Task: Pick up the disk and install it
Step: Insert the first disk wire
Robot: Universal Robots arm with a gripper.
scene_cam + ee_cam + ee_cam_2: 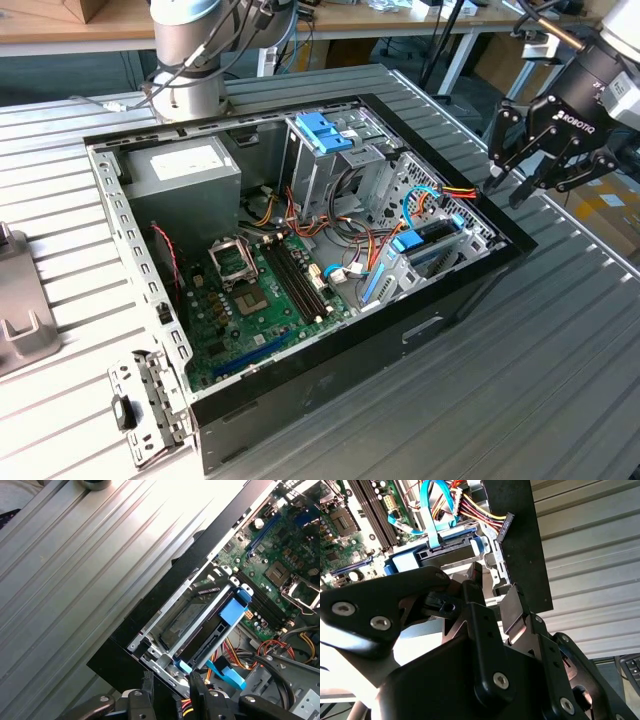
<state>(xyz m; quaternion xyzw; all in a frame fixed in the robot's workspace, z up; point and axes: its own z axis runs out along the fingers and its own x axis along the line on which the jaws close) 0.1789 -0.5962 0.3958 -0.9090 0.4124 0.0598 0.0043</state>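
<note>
Hanging with its fingers spread and empty, the tool [548, 160] sits just off the corner of the open computer case [300, 385], on the exterior view's right. The disk [432, 243] lies seated in the drive bay at that corner, close below the tool: a dark flat body between blue plastic rails, with a blue tab at its end and a light-blue ribbon cable [431, 515] lying loose beside it. The case rests on a worktop [560, 380] of ribbed grey metal slats; wooden benches stand behind it. In the first wrist view the disk [207, 635] shows as a dark slab in the silver bay frame, next to the motherboard [280, 565]. In the second wrist view a red-and-yellow power cable [485, 515] ends loose by the case's black rim, and one black finger pad [512, 611] shows near it.
</note>
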